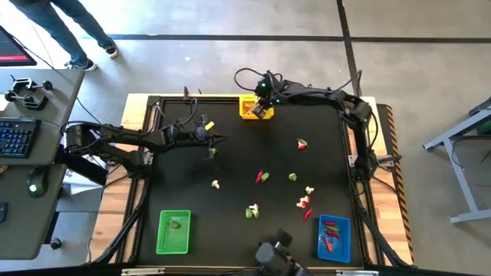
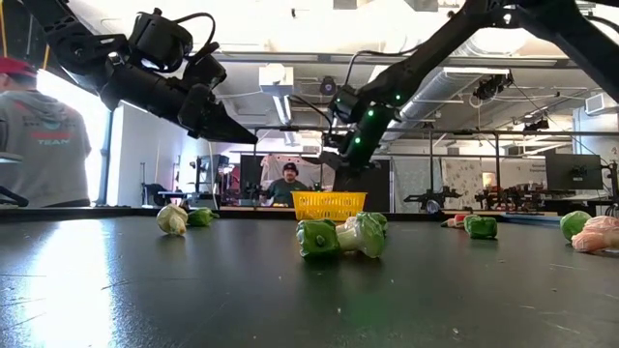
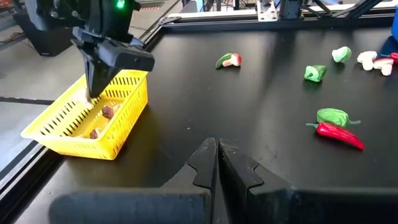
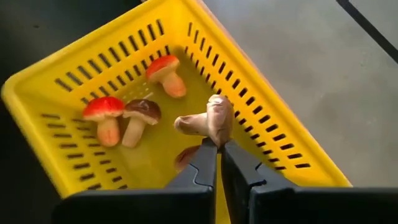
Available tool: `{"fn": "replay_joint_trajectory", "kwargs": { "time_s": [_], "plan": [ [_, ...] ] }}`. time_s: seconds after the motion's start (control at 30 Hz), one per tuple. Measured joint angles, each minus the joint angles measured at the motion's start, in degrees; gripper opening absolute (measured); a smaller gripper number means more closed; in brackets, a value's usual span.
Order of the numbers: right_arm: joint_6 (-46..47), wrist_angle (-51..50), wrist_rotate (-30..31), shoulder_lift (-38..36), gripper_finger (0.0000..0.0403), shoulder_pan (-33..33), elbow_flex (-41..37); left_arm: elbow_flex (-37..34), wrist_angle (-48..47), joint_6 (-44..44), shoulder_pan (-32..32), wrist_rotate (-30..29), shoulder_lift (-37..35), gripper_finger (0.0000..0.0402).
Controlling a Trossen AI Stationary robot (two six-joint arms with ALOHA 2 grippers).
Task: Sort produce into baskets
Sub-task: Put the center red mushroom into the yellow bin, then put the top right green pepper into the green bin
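Note:
My right gripper (image 4: 217, 148) hangs over the yellow basket (image 1: 247, 114) at the table's far edge, shut on a tan mushroom (image 4: 208, 121). The basket holds two red-capped mushrooms (image 4: 104, 115) and a brown-capped one (image 4: 138, 115). My left gripper (image 3: 217, 152) is shut and empty above the table's left middle (image 1: 219, 139), with a green piece (image 1: 212, 152) just below it. Red, green and whitish pieces (image 1: 262, 177) lie scattered on the black table. The green basket (image 1: 173, 231) stands near left and holds one green piece. The blue basket (image 1: 334, 238) stands near right and holds red pieces. My right gripper pinches the tan mushroom by the edge of its cap (image 4: 219, 135) between its two fingertips. The fingers point down into the basket from above. The mushroom lies sideways at the fingertips, its stem (image 4: 186, 124) sticking out to one side, clear of the basket's floor.
A person's legs (image 1: 73, 31) show beyond the table's far left corner, and people (image 2: 285, 184) stand in the room behind. A desk with a keyboard (image 1: 17, 134) stands left of the table. A dark object (image 1: 272, 253) sits at the near edge.

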Motion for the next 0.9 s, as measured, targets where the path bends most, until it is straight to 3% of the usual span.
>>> {"fn": "replay_joint_trajectory", "kwargs": {
  "time_s": [0.17,0.43,0.53,0.67,0.83,0.9],
  "plan": [
    [0.61,0.11,0.6,0.19,0.003,0.02,0.26,0.0,-0.29,0.0,0.0,0.0,0.0,0.0005],
    [0.51,-1.41,0.76,0.19,0.0124,0.17,0.26,0.0,-0.87,0.0,0.0,0.0,0.0,0.0005],
    [0.44,-2.56,0.75,-0.09,0.0141,0.31,0.26,0.0,-1.21,0.0,0.0,0.0,0.0,0.0005],
    [-1.0,-4.35,2.06,-2.03,0.0118,1.31,0.11,0.0,-1.31,0.0,-0.07,0.0,0.0,0.0005],
    [-4.26,0.29,3.3,-6.46,0.0023,5.77,-5.15,0.0,-2.39,1.05,-1.19,-0.09,0.0,0.0005],
    [-4.04,5.23,3.06,-8.18,0.0009,7.27,-8.97,0.0,-2.53,1.78,-1.89,-0.09,0.0,0.0005]
  ]
}}
